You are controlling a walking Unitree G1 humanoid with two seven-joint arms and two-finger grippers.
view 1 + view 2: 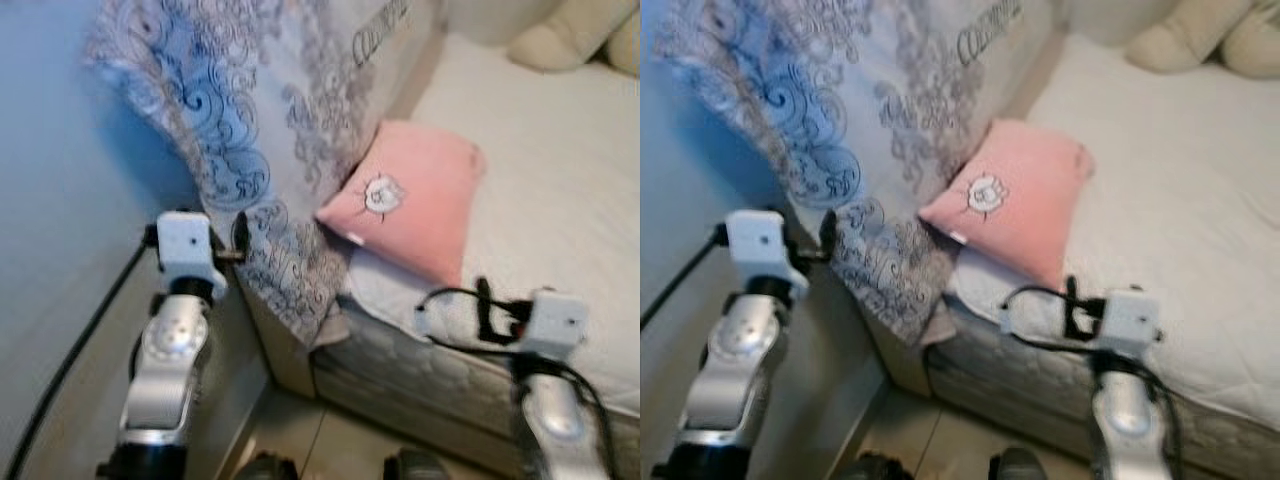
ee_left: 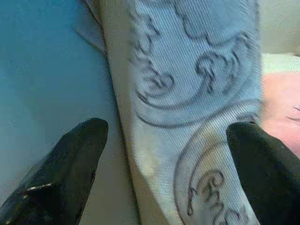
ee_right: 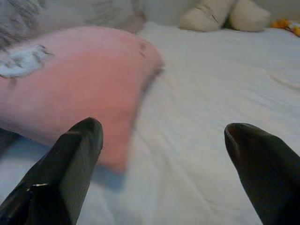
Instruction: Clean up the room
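Patterned cloth [image 1: 250, 120] upright, long axis vertical.

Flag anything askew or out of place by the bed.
The patterned cloth hangs over the headboard by the blue wall, its lower edge drooping past the mattress. The pink pillow lies crooked near the mattress edge.

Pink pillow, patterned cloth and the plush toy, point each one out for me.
Pink pillow [image 1: 415, 205], left eye view, on its pink face right of the small emblem.
Patterned cloth [image 1: 245, 120], left eye view, on its swirl-printed front.
Plush toy [image 3: 220, 16], right wrist view, on its cream body at the bed's far end.
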